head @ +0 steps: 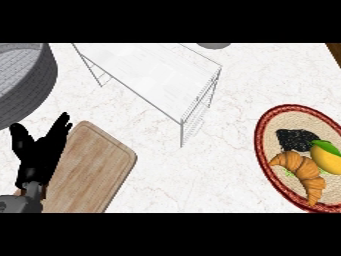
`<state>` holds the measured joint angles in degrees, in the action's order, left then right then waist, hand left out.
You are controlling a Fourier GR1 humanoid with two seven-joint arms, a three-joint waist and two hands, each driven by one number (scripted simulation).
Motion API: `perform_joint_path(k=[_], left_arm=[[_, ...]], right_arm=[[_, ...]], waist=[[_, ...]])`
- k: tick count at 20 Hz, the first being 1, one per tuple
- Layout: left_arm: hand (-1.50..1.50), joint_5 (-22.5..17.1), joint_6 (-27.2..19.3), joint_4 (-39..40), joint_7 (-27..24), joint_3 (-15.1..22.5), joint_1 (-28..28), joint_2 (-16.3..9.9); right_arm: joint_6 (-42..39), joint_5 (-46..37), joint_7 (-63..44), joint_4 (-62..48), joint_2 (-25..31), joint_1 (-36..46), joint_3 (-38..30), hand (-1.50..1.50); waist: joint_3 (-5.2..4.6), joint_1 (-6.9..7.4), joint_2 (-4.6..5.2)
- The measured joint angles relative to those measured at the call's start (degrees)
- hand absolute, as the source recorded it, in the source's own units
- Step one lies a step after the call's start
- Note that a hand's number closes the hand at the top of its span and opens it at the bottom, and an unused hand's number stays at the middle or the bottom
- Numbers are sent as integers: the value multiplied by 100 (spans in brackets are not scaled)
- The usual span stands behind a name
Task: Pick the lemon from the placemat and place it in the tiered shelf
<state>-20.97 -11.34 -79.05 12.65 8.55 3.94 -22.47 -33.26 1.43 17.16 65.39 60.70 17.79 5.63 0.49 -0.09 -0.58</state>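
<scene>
One hand (36,150) shows, the left, at the lower left over the near end of a wooden board (92,172). Its black fingers are straight and spread, pointing up, holding nothing; it rests there open. The right hand is out of sight.

Taking the placemat (276,120) as the landmark: it is a round woven mat with a dark red rim, lying at the right of the marble counter (195,175). On it, toward its right side, lies the lemon (328,161), yellow with a green leaf at its upper end. Just left of the lemon, touching or nearly so, lies a croissant (302,172), and above both sits a dark, lumpy thing (297,139) I cannot make out.

Left of the mat, well apart from it, stands the wire shelf (158,75), with a pale top tier and thin metal legs. Farther left still, beyond the shelf, a big grey bowl (14,85) sits at the corner, above the board.
</scene>
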Motion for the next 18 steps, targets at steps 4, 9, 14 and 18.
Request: perform_joint_path(k=[4, 9, 14, 18], left_arm=[[0, 30, 97, 86, 9, -75, 53, 35], [0, 34, 265, 123, -55, -212, 42, 33], [0, 234, 141, 216, -111, -236, 94, 191], [0, 262, 198, 144, -54, -300, 61, 204]], right_arm=[[11, -293, -280, 295, -87, -89, 100, -150], [150, -696, -481, 652, -169, -368, 140, -150], [356, -971, -892, 917, -397, -552, 93, -150], [497, -1210, -1113, 1117, -539, -667, 33, -150]], waist=[[6, 1, 1], [4, -8, 5], [13, -12, -2], [8, -4, 3]])
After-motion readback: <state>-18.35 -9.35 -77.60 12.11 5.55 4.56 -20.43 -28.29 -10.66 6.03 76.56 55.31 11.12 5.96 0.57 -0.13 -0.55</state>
